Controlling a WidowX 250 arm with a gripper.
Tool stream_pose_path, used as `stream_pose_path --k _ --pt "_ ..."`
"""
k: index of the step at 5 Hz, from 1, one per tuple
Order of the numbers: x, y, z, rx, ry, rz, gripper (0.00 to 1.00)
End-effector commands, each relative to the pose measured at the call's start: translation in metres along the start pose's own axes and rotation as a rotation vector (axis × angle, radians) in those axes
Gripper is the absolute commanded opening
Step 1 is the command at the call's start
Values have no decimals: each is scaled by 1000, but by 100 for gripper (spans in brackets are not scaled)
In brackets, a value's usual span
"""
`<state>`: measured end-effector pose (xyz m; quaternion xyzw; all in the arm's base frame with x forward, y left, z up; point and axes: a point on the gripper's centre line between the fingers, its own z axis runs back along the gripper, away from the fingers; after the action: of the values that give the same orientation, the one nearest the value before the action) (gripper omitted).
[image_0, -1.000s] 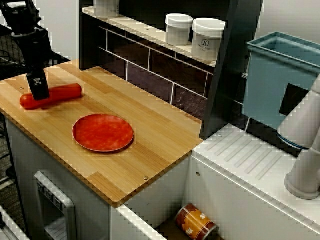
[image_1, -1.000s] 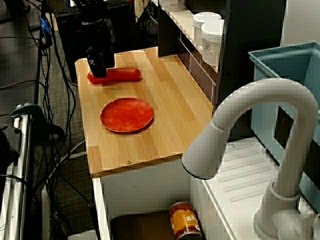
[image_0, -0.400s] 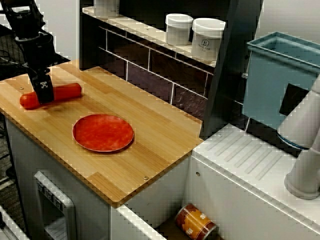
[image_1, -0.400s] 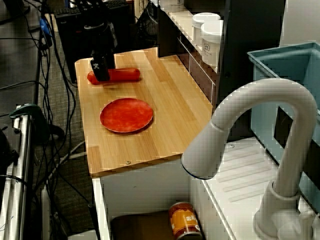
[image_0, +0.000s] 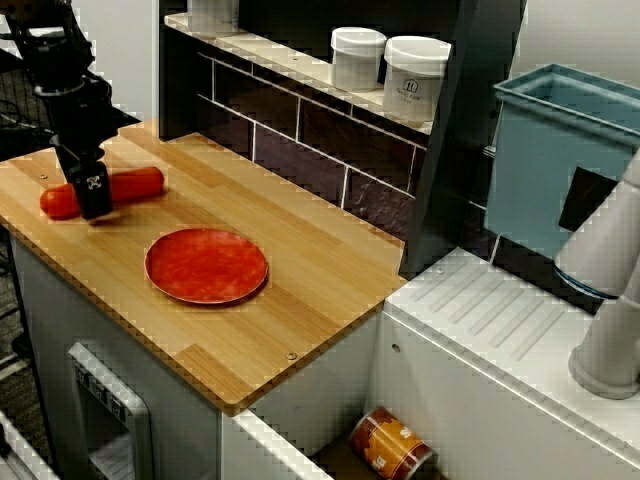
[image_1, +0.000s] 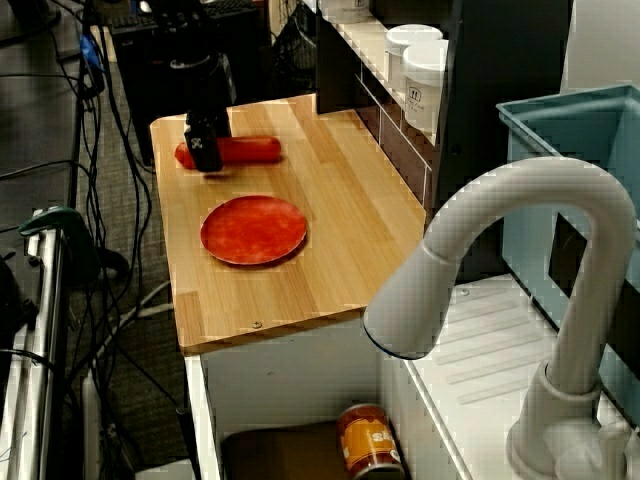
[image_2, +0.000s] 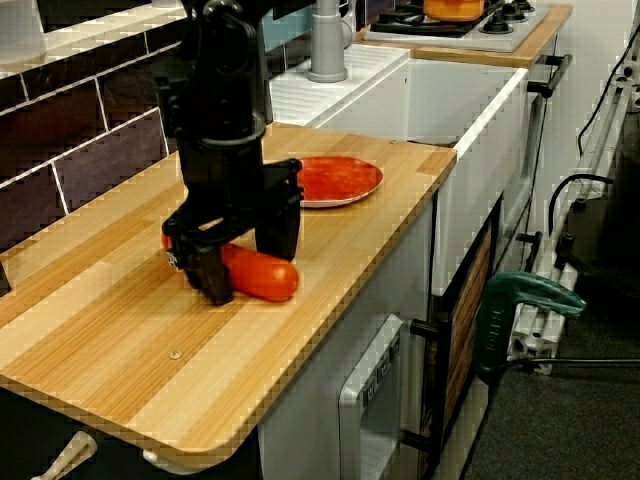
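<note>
A long red sausage-shaped thing (image_0: 135, 183) (image_1: 250, 148) (image_2: 265, 278) lies flat on the wooden counter (image_0: 300, 270), near its far left end. My black gripper (image_0: 97, 190) (image_1: 207, 157) (image_2: 248, 262) comes straight down over its left half. One finger stands on each side of it, tips at counter level. The jaws look open and close to its sides, and the red thing rests on the wood. A flat red plate (image_0: 206, 265) (image_1: 253, 229) (image_2: 335, 178) sits empty a hand's width to the right of the gripper.
A dark tiled back wall with a shelf carries two white jars (image_0: 357, 58) (image_0: 415, 78). Right of the counter, a sink holds a lying can (image_0: 392, 445). A white faucet (image_1: 500, 260) and a blue bin (image_0: 560, 150) stand beyond. Cables hang past the counter's left edge.
The gripper has shifted a little to the right along the red thing and come lower around it. The red thing and the plate have not moved.
</note>
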<state>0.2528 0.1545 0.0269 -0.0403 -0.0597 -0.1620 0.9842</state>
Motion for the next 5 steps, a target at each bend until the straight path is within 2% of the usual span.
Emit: stream_pose_path --k 1,2,3,4,5 --pt "-16 -19 12 27 -30 -75 0" --pt "-8 -30 27 -46 -25 -154 0" --pt "2 -51 49 -81 -29 -253 0" --pt "13 -70 68 -72 -48 -352 0" --pt "19 -90 77 -60 -52 -422 0"
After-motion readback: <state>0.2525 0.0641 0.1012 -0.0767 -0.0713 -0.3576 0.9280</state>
